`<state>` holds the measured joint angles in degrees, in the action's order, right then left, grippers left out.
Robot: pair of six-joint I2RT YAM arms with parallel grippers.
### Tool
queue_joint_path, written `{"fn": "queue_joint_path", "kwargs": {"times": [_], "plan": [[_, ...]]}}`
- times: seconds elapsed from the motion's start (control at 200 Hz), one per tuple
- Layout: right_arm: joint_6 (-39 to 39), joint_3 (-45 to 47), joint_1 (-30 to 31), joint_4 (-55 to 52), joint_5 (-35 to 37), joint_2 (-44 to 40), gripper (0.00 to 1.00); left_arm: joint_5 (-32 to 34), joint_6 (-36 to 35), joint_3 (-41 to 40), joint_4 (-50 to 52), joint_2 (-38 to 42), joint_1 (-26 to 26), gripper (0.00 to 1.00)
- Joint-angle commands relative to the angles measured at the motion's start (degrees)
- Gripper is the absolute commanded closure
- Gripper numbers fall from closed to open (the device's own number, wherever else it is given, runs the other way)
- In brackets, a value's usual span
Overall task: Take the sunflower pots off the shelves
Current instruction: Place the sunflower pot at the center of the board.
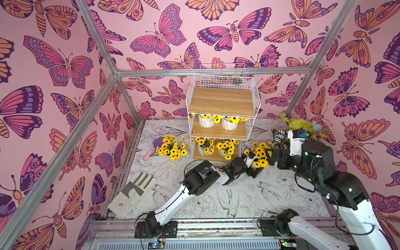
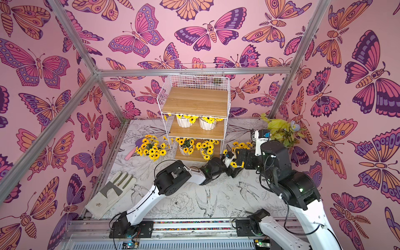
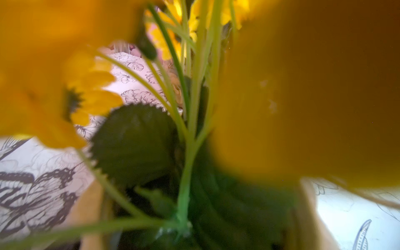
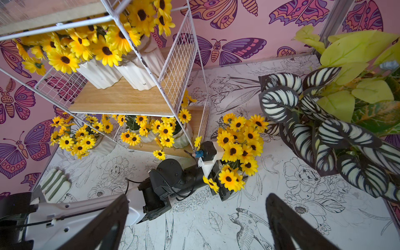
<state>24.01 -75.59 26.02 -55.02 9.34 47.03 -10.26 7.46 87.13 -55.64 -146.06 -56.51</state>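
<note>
The shelves (image 1: 220, 101) stand at the back of the table with the top board bare. Two sunflower pots (image 1: 206, 121) (image 1: 229, 123) sit on the middle board and two (image 1: 205, 147) (image 1: 227, 149) on the bottom board. Another sunflower pot (image 1: 173, 149) stands on the table left of the rack. Right of the rack, my left gripper (image 4: 232, 187) is open at a sixth sunflower pot (image 4: 240, 140), whose white body is hidden under its blooms. Stems (image 3: 186, 151) fill the left wrist view. My right gripper (image 4: 198, 225) hovers open and empty just right of that pot.
A plant with striped black-and-white and lime-green leaves (image 4: 313, 121) fills the back right corner, close to my right arm. A work glove (image 1: 134, 192) lies front left, and a purple-and-pink trowel (image 1: 154, 147) lies beside the left pot. Metal frame posts (image 1: 303, 91) border the table.
</note>
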Motion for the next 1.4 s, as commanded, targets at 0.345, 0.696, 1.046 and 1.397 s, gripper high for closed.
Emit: {"fn": "queue_joint_path", "kwargs": {"times": [0.345, 0.696, 1.046, 1.397], "plan": [[-1.49, 0.97, 0.35, 0.20, -1.72, 0.39, 0.01, -2.44, 1.04, 5.98, 12.72, -2.36, 0.42, 0.00], [-1.93, 2.91, 0.35, 0.77, -2.91, 0.35, 0.01, 4.20, -2.78, -3.42, 8.20, 1.96, 0.59, 0.00], [-1.87, 2.91, 0.35, -0.17, -2.75, -1.38, 0.01, 3.94, -7.70, 3.46, 28.28, 2.37, -0.71, 0.00], [-2.71, 3.92, 0.35, 0.75, -3.48, -2.14, 0.01, 12.12, -6.84, -6.21, 24.97, 11.01, -5.19, 0.00]]}}
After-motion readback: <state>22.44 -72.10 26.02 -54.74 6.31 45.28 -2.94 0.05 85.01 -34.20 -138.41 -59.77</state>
